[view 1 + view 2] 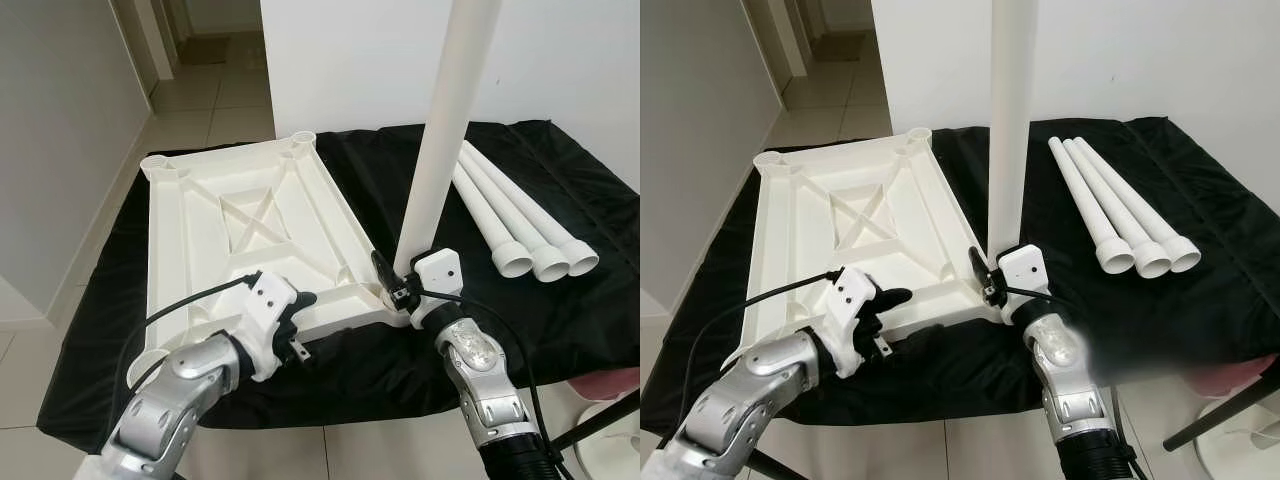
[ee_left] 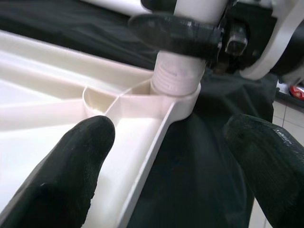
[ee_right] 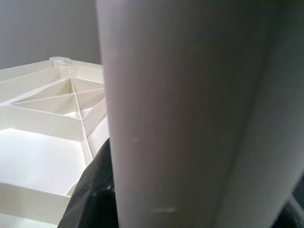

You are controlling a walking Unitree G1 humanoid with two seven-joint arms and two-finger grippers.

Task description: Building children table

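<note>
While the white tabletop (image 1: 240,230) lies underside up on the black cloth (image 1: 560,200), my right gripper (image 1: 392,282) clamps its fingers on the first leg (image 1: 447,120), standing upright with its threaded end in the near right corner socket (image 2: 176,95). My left gripper (image 1: 297,325) rests at the tabletop's near edge, fingers (image 2: 71,166) apart astride the rim. By my judgement one leg is being seated; three spare legs (image 1: 520,225) lie side by side to the right, their sockets unfilled.
</note>
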